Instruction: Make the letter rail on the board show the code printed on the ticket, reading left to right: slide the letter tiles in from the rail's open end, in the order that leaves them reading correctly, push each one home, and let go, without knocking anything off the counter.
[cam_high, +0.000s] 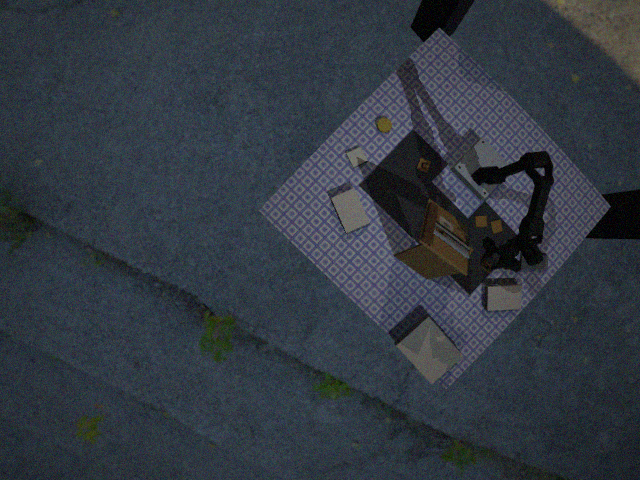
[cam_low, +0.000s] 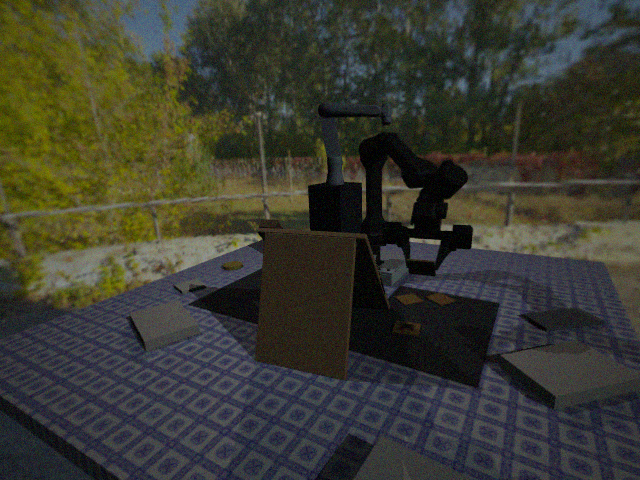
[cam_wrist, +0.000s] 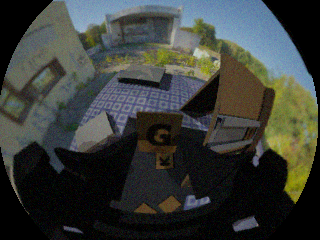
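My gripper (cam_high: 490, 258) (cam_low: 421, 263) (cam_wrist: 158, 135) is shut on a tan letter tile marked G (cam_wrist: 159, 134). It holds the tile low over the dark mat (cam_high: 398, 193) (cam_low: 454, 351), beside the open side of the brown easel board (cam_high: 439, 248) (cam_low: 305, 299) (cam_wrist: 242, 94). The pale letter rail (cam_high: 451, 235) (cam_wrist: 230, 132) runs across the board's face, which is hidden in the exterior view. Four loose tan tiles lie on the mat: two side by side (cam_high: 481, 221) (cam_high: 496, 226) (cam_low: 408, 298) (cam_low: 440, 298) and two apart (cam_high: 423, 165) (cam_low: 406, 327). I cannot read their letters.
Grey slabs lie on the chequered cloth at the left (cam_high: 350, 209) (cam_low: 164, 322), front (cam_high: 429, 348) (cam_low: 568, 374) and near the arm (cam_high: 502, 297). A small yellow disc (cam_high: 383, 124) (cam_low: 232, 265) lies at the far side. A black block with a grey arm (cam_low: 334, 206) stands behind the board.
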